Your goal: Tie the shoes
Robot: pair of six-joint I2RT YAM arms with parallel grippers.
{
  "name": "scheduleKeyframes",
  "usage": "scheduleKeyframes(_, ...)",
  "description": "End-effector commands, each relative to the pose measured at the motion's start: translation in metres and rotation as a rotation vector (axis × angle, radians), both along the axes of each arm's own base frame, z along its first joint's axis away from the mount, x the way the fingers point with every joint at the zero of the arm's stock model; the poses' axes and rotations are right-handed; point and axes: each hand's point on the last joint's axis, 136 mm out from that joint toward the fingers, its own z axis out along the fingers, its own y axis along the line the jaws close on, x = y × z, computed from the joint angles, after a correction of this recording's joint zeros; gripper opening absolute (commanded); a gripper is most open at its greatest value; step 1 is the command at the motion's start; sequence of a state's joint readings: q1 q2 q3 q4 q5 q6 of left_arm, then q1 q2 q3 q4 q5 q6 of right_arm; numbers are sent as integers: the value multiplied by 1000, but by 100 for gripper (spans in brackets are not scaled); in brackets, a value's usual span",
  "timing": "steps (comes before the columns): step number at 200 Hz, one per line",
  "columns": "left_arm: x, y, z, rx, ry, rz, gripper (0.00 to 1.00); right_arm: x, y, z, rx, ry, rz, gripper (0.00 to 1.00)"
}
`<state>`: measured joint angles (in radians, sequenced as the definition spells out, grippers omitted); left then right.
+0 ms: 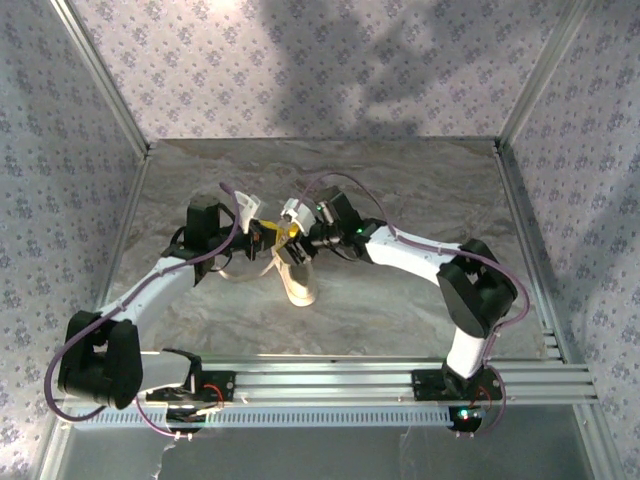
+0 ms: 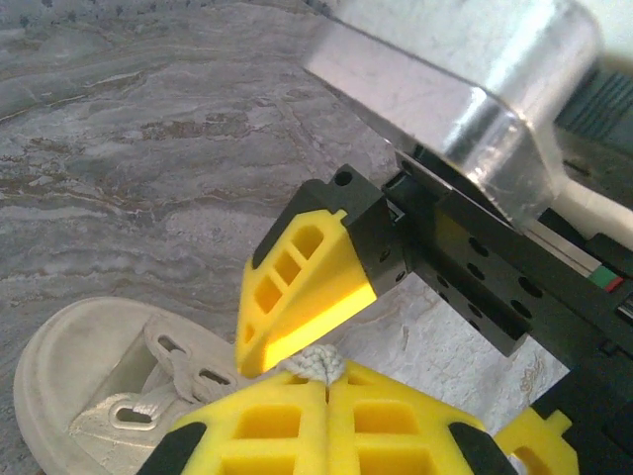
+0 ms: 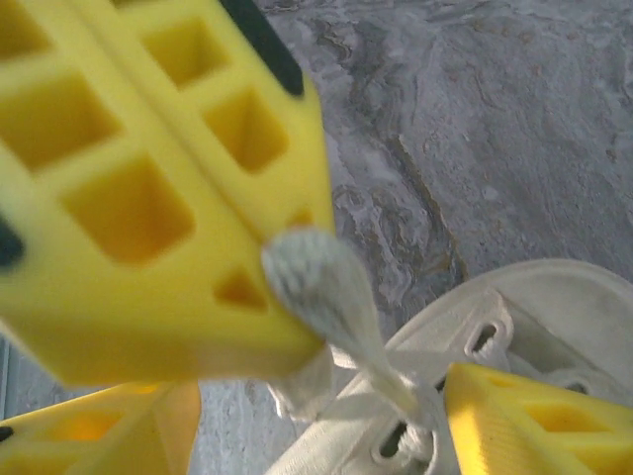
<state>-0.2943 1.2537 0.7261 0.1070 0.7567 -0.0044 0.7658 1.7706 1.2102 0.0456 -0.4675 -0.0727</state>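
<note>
A cream-white sneaker (image 1: 298, 283) is lying near the middle of the grey marbled worktop (image 1: 420, 190), well away from every edge, with one rounded end pointing toward the near edge. The two arms are meeting just above the shoe's far end. The left gripper (image 2: 326, 386) is clenching its yellow fingers tightly on a thin white lace (image 3: 316, 287), which is running taut from the fingertips down to the sneaker's eyelets. The right gripper (image 3: 318, 406) is hovering just beside it with its fingers spread wide, straddling the lace and gripping nothing.
</note>
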Motion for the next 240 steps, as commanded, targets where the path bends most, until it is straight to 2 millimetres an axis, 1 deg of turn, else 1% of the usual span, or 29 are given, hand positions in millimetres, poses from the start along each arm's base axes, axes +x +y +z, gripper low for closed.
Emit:
scheduleKeyframes(1,2,-4,18,-37,-22,-28,0,9,14,14,38,-30,-1,63)
scheduleKeyframes(9,2,-4,17,-38,-19,-28,0,10,16,12,34,-25,-6,58)
scheduleKeyframes(13,2,-5,17,-38,-20,-29,0,11,16,12,36,-26,-7,55)
scheduleKeyframes(16,2,-5,17,-37,-19,-28,0,11,17,11,35,-22,-7,49)
scheduleKeyframes(17,2,-5,17,-37,-18,-28,0,11,17,11,35,-22,-7,49)
scheduleKeyframes(25,2,-4,17,-36,-17,-27,0,12,18,9,32,-19,-9,36)
scheduleKeyframes(35,3,-3,17,-32,-15,-21,0,14,16,7,26,-17,-26,17)
scheduleKeyframes(40,4,-3,16,-29,-14,-17,0,15,15,7,22,-19,-36,9)
scheduleKeyframes(46,4,-2,16,-25,-11,-11,0,17,13,6,16,-23,-54,3)
scheduleKeyframes(52,5,0,16,-21,-7,-1,5,19,11,6,10,-26,-66,1)
scheduleKeyframes(56,5,1,16,-18,-8,6,9,19,10,5,8,-28,-74,0)
scheduleKeyframes(64,6,4,16,-8,-5,27,23,21,7,5,1,-32,-87,0)
scheduleKeyframes(73,7,9,17,5,-7,55,35,22,5,5,-7,-33,-93,0)
scheduleKeyframes(86,7,19,17,27,-2,107,45,22,2,4,-17,-26,-98,0)
scheduleKeyframes(98,11,35,15,60,8,191,50,21,1,4,-22,-22,-98,0)
scheduleKeyframes(114,10,61,9,121,14,300,52,21,0,4,-28,-17,-99,0)
scheduleKeyframes(125,4,74,4,182,-2,321,52,21,-1,3,-33,-10,-102,0)
scheduleKeyframes(144,-17,87,-11,386,-74,230,51,23,-2,3,-29,10,-111,0)
scheduleKeyframes(156,-23,97,-21,508,-85,198,52,23,-3,4,-21,24,-110,0)
scheduleKeyframes(171,-31,109,-41,657,-62,126,54,24,-4,3,-21,37,-108,0)
scheduleKeyframes(193,-38,125,-80,822,26,28,55,21,-3,-1,-27,57,-95,0)
scheduleKeyframes(204,-37,125,-97,851,66,6,55,19,-1,-5,-30,67,-89,0)
scheduleKeyframes(221,-32,123,-114,860,140,-19,55,18,1,-8,-29,75,-83,0)
scheduleKeyframes(240,-36,128,-135,914,226,-58,55,16,3,-8,-21,89,-77,0)
